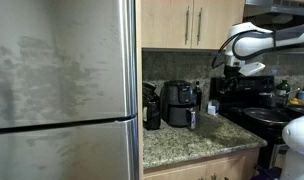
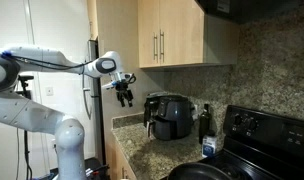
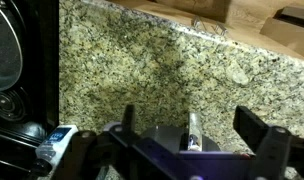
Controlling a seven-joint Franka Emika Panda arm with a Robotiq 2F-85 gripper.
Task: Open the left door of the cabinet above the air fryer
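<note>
The light tan wood wall cabinet [image 2: 172, 35] hangs above the granite-patterned surface [image 2: 152, 150], and both of its flat doors lie flush and closed. The left door [image 2: 147, 32], a flat tan panel, carries its slim vertical silver bar handle [image 2: 154, 45] along its right edge. That handle sits just beside the matching handle of the right door [image 2: 182, 32]. In an exterior view the same left door [image 1: 167, 22] shows right of the large steel fridge [image 1: 62, 90].

Below the cabinet, the squat rounded black air fryer [image 2: 172, 115] stands on the surface. A narrower black appliance [image 1: 151, 105] stands near it on the fridge side, and a dark bottle [image 2: 205, 122] on the side of the black stove [image 2: 262, 130].

The white robot arm [image 2: 52, 60] reaches in level, and its black tool [image 2: 124, 93] hangs in the air, lower than the cabinet and well apart from the left door and its handle. In the wrist view the tool [image 3: 192, 128] has its dark fingers [image 3: 129, 118] spread wide with nothing between them, and it looks down on the speckled surface. A small blue and white item [image 3: 60, 135], possibly a packet, lies near the stove edge, too blurred to tell.
</note>
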